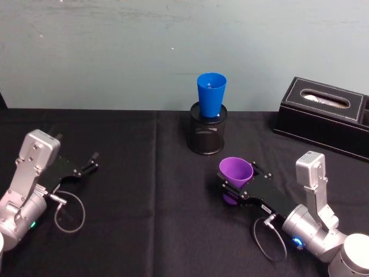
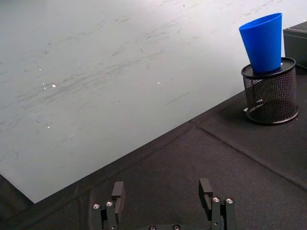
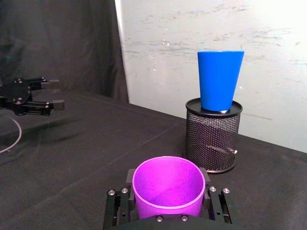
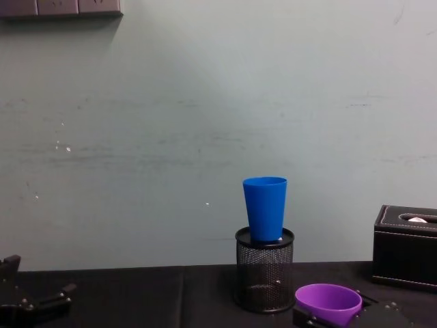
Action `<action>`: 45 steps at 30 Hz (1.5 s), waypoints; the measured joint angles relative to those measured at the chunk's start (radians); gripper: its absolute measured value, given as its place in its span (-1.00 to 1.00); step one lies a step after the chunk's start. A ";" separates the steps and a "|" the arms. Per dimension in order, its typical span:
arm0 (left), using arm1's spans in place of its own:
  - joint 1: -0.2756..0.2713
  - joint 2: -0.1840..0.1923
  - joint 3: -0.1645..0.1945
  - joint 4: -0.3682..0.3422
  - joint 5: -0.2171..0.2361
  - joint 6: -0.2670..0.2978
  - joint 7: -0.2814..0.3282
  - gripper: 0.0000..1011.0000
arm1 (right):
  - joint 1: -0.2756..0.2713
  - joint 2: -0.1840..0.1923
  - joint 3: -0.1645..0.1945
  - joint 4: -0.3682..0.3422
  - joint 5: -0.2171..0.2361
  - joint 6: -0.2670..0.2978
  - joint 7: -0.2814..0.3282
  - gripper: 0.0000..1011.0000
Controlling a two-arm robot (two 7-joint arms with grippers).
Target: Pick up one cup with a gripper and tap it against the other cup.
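Note:
The purple cup point(image 1: 235, 172) sits between the jaws of my right gripper point(image 1: 239, 180), which is shut on it low over the black cloth, at the right front. Its open mouth point(image 3: 168, 184) faces up, the black fingers point(image 3: 218, 203) pressing on both sides. The blue cup point(image 1: 211, 95) stands upright on top of a black mesh holder point(image 1: 207, 135) at the back centre, a short way beyond the purple cup and apart from it. In the chest view the blue cup point(image 4: 265, 208) rises well above the purple cup point(image 4: 328, 303). My left gripper point(image 1: 92, 160) rests open at the left, holding nothing.
A black tissue box point(image 1: 323, 115) stands at the back right, close to the right arm. The mesh holder point(image 3: 212, 136) lies behind and to the left of the held cup. A pale wall closes off the table's far edge. Black cloth stretches between the two arms.

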State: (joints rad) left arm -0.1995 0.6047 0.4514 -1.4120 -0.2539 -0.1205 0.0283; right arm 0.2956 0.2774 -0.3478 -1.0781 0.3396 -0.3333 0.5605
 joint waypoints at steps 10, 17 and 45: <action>0.000 0.000 0.000 0.000 0.000 0.000 0.000 1.00 | 0.000 0.000 0.000 0.000 0.000 0.001 -0.001 0.49; 0.000 0.000 0.000 0.000 0.000 0.000 0.000 1.00 | 0.000 0.001 -0.001 0.000 0.000 0.002 -0.001 0.49; 0.000 0.000 0.000 0.000 0.000 0.000 0.000 1.00 | 0.000 0.001 -0.001 -0.001 0.000 0.003 -0.003 0.98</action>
State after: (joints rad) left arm -0.1995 0.6047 0.4514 -1.4120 -0.2539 -0.1205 0.0283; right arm 0.2960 0.2784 -0.3484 -1.0794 0.3394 -0.3300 0.5573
